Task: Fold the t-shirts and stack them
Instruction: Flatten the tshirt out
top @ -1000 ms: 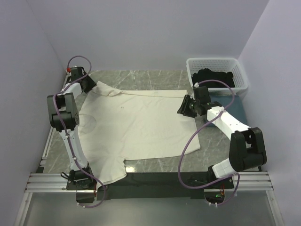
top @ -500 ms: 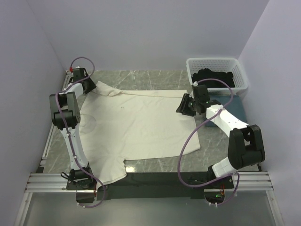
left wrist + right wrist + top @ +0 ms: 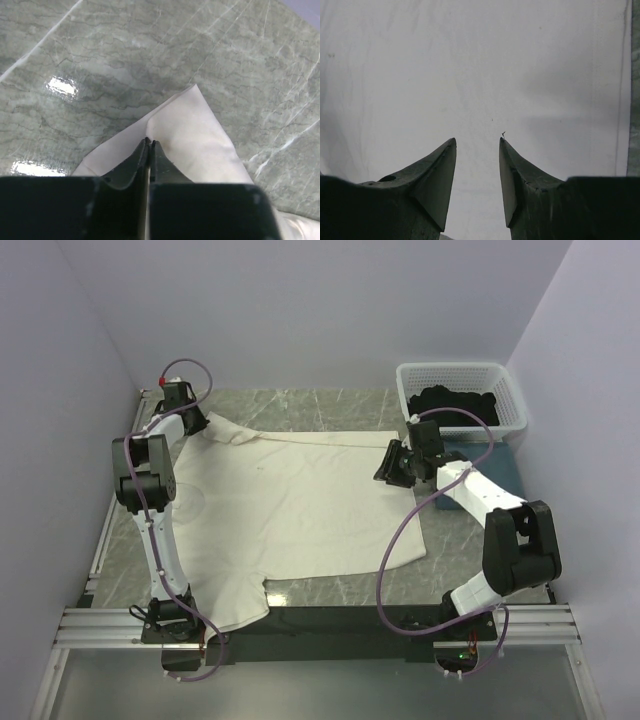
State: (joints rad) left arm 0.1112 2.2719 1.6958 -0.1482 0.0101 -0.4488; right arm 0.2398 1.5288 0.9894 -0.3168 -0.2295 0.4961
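So the cream shirt is laid out flat on the marble surface, taking up most of the middle. Its long axis runs left to right: neck end toward the left arm, hem toward the right arm. One sleeve sticks out toward the far left corner. The other sleeve droops toward the near edge, close to the left arm's base.

The left pincer is way out at that far left corner. Its fingers are pressed together with the sleeve fabric nipped between the tips. In the left wrist view the sleeve's pointed corner pokes out past the fingertips, lying flat on the marble.

The right pincer is spread apart with nothing between the fingers. It sits over the right part of the shirt, just in from the hem, and the wrist view under it is plain smooth cloth. I can't tell whether the tips actually touch the fabric.

Off at the far right there's a white basket with dark clothes in it, well apart from the left pincer and near the right one. A blue mat lies just in front of the basket, beside the shirt's hem.
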